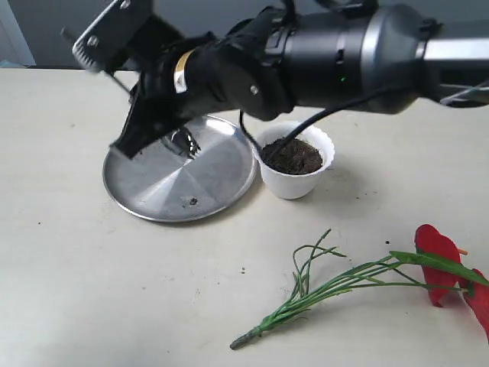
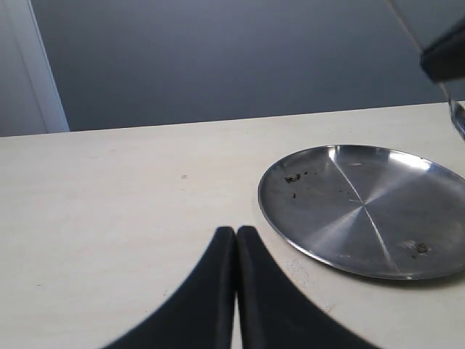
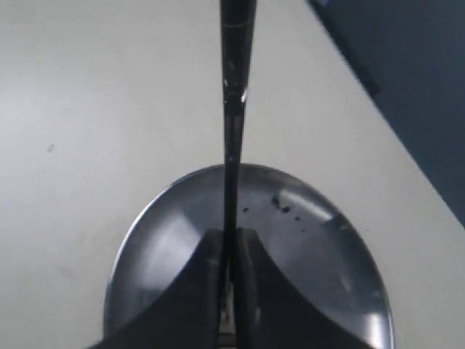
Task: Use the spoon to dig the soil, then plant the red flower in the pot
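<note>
My right gripper point(image 1: 131, 144) reaches across to the left and hangs over the steel plate point(image 1: 218, 183), shut on the spoon point(image 3: 232, 116). The slim handle passes between the fingertips and runs on beyond them; the shiny bowl end point(image 1: 183, 141) hovers above the plate. The white scalloped pot point(image 1: 294, 183) stands right of the plate, filled with dark soil point(image 1: 294, 157). At the front right the red flower point(image 1: 435, 260) lies flat on the table, its green stems point(image 1: 328, 287) pointing left. My left gripper point(image 2: 236, 233) is shut on nothing, high over bare table beside the plate point(image 2: 363, 211).
A few soil crumbs point(image 1: 191, 201) lie on the plate. A black cable point(image 1: 306, 126) from the right arm hangs just above the pot's rim. The right arm's thick body spans the back of the table. A dark wall stands behind the table's far edge.
</note>
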`<state>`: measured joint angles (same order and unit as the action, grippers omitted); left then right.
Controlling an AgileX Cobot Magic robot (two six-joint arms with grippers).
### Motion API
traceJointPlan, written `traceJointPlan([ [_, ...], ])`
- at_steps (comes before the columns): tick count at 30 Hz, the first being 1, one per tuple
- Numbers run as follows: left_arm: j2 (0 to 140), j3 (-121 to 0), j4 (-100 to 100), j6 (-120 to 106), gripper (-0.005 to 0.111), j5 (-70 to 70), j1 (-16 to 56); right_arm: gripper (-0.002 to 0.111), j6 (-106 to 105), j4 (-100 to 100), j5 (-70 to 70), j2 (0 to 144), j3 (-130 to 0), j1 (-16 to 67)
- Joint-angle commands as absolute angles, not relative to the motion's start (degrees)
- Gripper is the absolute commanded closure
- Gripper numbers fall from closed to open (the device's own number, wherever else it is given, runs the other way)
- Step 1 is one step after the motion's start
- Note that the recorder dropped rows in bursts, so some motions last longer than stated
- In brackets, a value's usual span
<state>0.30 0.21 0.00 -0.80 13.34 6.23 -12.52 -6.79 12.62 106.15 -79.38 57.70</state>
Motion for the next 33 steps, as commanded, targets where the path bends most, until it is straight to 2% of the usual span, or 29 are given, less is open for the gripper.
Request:
traceJointPlan([
  [1, 0.00, 0.00, 0.00, -0.58, 0.106, 13.30, 6.39, 0.107, -3.87, -2.98, 3.50, 103.58, -79.11, 52.16],
  [5, 0.00, 0.00, 0.00, -0.58, 0.106, 13.30, 6.39, 0.107, -3.87, -2.46, 0.00, 101.81, -78.96, 50.65],
  [9, 0.00, 0.00, 0.00, -0.58, 0.106, 13.30, 6.39, 0.107, -3.87, -2.00, -5.52, 99.18, -71.93, 49.14],
  [15, 0.00, 0.00, 0.00, -0.58, 0.106, 13.30, 6.39, 0.107, -3.36, 7.15, -35.16, 91.48, -48.95, 42.27],
  [19, 0.00, 0.00, 0.00, -0.58, 0.106, 13.30, 6.39, 0.107, -1.30, 9.58, -48.70, 90.93, -41.36, 39.33],
  [33, 0.00, 0.00, 0.00, -0.58, 0.106, 13.30, 6.39, 0.107, -0.59, 15.73, -58.47, 104.95, -40.39, 39.33],
])
